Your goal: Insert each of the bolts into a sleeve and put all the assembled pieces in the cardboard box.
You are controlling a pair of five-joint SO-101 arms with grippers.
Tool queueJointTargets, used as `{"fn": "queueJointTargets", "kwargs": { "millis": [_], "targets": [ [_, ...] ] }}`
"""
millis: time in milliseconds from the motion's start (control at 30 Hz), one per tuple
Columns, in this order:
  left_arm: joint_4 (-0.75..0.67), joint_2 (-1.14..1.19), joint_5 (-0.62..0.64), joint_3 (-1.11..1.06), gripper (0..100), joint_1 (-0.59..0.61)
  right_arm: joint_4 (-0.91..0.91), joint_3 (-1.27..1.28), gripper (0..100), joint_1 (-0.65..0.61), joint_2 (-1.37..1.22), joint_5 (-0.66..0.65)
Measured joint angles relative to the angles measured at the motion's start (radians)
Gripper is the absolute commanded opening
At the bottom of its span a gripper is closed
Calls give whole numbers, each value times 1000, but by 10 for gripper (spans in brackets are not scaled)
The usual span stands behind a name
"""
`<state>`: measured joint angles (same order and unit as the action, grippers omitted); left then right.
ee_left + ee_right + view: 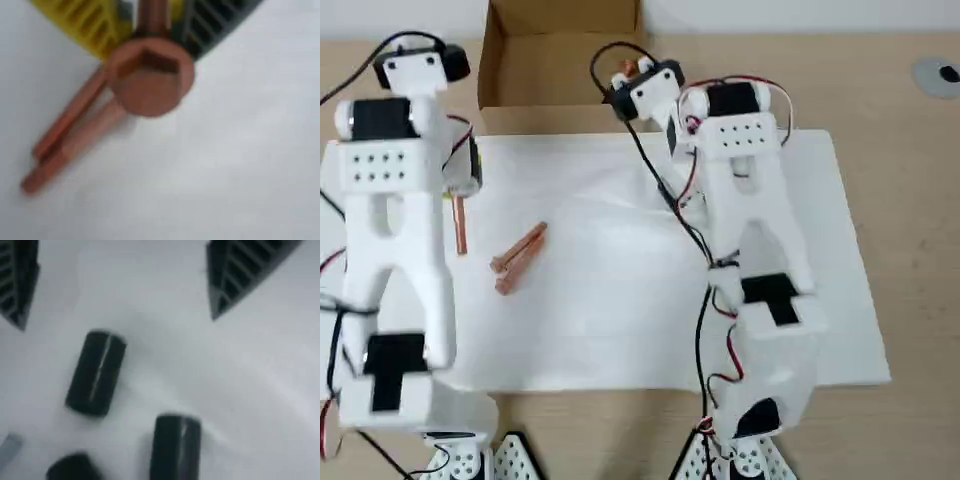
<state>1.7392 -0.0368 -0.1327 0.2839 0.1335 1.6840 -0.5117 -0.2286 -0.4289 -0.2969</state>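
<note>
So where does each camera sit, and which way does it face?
High view: fixed above, looking down on sheet, box, left arm, right arm.
Left wrist view: on left arm, facing past left gripper at its held bolt and two loose bolts.
Right wrist view: on right arm, facing down past open right gripper at sleeves.
Shared: high and left wrist views both show the loose bolts.

The bolt is copper-toned metal with a dull, smooth sheen. The left fingers are ribbed matt plastic. The sleeves look like slightly glossy black plastic. The sheet is matt white, the cardboard box matt, and the tabletop smooth and wood-look.
</note>
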Motion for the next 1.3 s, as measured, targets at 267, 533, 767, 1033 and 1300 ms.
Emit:
{"fn": "queueJointTargets", "kwargs": {
  "millis": [267, 533, 767, 1033, 1300],
  "targets": [
    [-140, -256, 2, -296, 9, -2, 28, -232, 274, -14, -262, 0],
    [-319, -548, 3, -605, 8, -2, 41, -367, 274, -49, -390, -21],
    [-368, -735, 3, -763, 8, -2, 43, -381, 274, -63, -456, -28],
    [-368, -827, 3, -792, 8, -2, 43, -396, 196, -61, -532, -31],
    [-368, -879, 3, -792, 8, -2, 25, -420, 147, -55, -542, -40]
  ]
}}
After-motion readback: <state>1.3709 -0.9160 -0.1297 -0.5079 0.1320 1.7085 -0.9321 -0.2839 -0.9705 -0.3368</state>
